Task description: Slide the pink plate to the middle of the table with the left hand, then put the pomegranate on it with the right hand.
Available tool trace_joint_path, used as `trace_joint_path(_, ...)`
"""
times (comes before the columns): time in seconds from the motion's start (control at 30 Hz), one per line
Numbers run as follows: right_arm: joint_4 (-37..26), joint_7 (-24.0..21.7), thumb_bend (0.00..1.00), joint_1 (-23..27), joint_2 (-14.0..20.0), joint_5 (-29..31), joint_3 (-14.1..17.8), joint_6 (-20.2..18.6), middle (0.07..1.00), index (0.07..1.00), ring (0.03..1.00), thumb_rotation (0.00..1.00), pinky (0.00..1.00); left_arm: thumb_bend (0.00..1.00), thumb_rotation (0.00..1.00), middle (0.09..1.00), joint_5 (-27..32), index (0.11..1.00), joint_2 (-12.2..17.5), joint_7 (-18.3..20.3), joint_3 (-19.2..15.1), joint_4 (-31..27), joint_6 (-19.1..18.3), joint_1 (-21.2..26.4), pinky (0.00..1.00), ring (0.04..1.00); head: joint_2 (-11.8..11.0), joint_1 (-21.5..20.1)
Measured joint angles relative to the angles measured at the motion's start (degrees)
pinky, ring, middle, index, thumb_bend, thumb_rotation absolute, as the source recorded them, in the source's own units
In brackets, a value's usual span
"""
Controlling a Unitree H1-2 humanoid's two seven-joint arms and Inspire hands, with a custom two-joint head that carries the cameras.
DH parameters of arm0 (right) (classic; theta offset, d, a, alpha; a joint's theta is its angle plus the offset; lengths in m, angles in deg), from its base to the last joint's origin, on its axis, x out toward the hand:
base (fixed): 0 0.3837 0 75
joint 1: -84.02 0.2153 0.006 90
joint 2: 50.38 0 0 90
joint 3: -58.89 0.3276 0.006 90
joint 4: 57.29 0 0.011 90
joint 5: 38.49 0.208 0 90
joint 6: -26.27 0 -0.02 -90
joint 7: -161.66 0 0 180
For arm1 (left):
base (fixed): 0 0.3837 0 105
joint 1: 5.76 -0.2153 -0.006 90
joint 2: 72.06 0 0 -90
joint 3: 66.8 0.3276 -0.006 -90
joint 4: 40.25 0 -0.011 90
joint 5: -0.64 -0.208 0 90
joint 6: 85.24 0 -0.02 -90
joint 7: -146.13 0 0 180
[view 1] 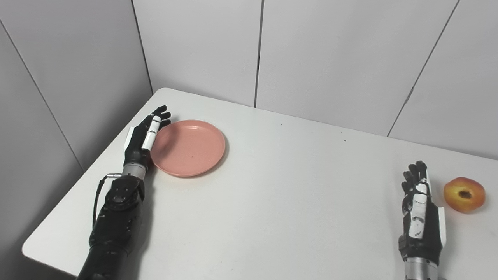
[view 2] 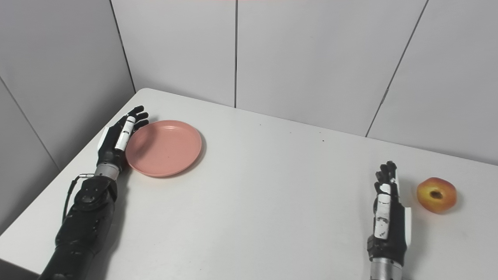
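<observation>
Pink plate [view 1: 188, 147] sits flat on the white table [view 1: 272, 194], toward the far left corner, well off the middle. Right against the plate's left rim is the left hand [view 1: 144, 136], edge-on to the table, fingers stretched out straight along the rim and holding nothing; it looks to be touching the rim, though from up here contact is hard to confirm. Far across the table from the plate, near the right edge, the pomegranate [view 1: 464, 194] rests on its side, dark calyx end facing the cameras, skin orange-red and yellow. Just on the plate side of the fruit stands the right hand [view 1: 421, 210], fingers extended and loose, empty, a small gap separating it from the pomegranate.
</observation>
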Motion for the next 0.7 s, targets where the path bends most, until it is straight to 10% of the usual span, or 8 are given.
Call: trace_joint_path(0.7,-0.3,0.0,0.5,-0.2,0.0,-0.4,0.0,-0.1,0.965,0.976,0.972,1.0,1.0,0.27,0.84,0.817,1.2,0.793,-2.6,2.4,2.1,-3.4,-2.1,0.1,0.81,0.827,0.6,-0.6)
